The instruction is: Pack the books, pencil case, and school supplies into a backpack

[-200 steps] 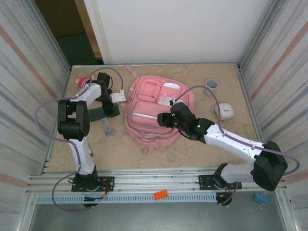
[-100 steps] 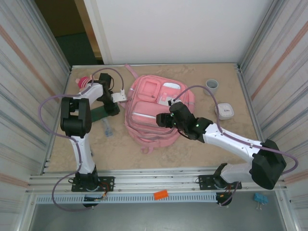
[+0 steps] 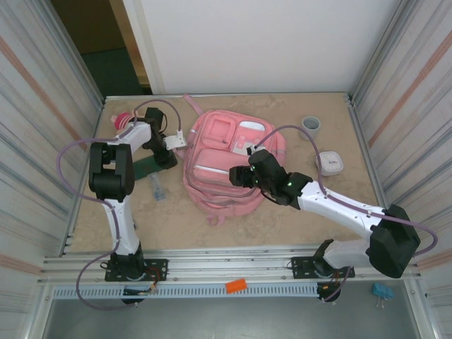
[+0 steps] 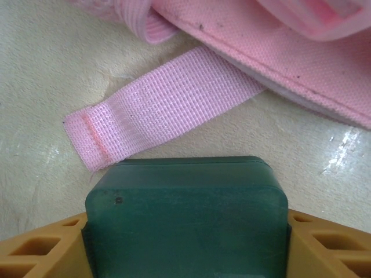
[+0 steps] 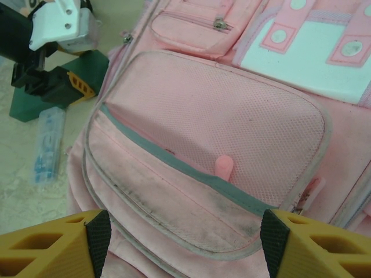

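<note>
Left claw [image 3: 162, 152] has just closed in and now pinches the dark green pencil case [image 4: 185, 220] on the worktop [image 3: 296, 208], at nine o'clock of the pink backpack [image 3: 220, 134]; it looks ready to lift. Right claw [image 5: 185, 231], spread, hovers over the front pocket [image 5: 214, 133].

Left pincer [image 4: 185, 250] now around pencil case [image 4: 185, 202]

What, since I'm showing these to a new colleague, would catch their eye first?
The big pink backpack lying flat mid-table dominates. The right tool hovers open above its mesh front pocket. Left of the bag, the left tool has the dark green pencil case between its fingers, next to a loose pink strap.
</note>
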`<state>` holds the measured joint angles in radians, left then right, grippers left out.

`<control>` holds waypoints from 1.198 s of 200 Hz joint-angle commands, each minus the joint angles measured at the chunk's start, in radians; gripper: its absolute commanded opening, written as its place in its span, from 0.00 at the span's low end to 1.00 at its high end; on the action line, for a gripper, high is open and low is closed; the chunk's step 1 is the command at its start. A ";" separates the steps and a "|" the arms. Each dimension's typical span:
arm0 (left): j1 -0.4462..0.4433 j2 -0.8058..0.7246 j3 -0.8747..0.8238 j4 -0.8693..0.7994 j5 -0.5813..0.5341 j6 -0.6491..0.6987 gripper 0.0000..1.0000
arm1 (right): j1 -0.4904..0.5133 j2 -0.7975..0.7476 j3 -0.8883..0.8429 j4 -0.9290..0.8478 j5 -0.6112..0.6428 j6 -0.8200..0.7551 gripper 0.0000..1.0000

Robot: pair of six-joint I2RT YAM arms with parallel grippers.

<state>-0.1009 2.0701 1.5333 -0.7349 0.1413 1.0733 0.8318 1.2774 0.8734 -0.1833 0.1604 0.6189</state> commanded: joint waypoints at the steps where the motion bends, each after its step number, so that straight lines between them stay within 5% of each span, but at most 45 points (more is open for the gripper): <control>1: 0.010 -0.078 0.008 -0.020 0.064 -0.089 0.57 | 0.011 -0.029 0.023 0.001 0.016 -0.015 0.70; 65: 0.000 -0.286 0.038 -0.007 0.075 -0.329 0.48 | 0.020 -0.070 0.000 0.033 0.014 -0.009 0.70; 147: 0.002 -0.461 0.091 -0.059 0.198 -1.132 0.44 | 0.095 -0.109 -0.064 0.247 -0.042 -0.116 0.69; 185: 0.023 -0.589 -0.205 0.376 0.479 -1.639 0.38 | 0.137 -0.090 -0.054 0.273 -0.002 -0.143 0.69; 239: -0.046 -0.655 -0.543 0.863 0.416 -2.223 0.39 | 0.142 -0.097 -0.081 0.354 -0.053 -0.152 0.71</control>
<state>-0.1215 1.4750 1.1000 -0.1799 0.5575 -0.7647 0.9707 1.1870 0.8078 0.0982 0.1337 0.4980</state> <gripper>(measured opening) 0.681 0.705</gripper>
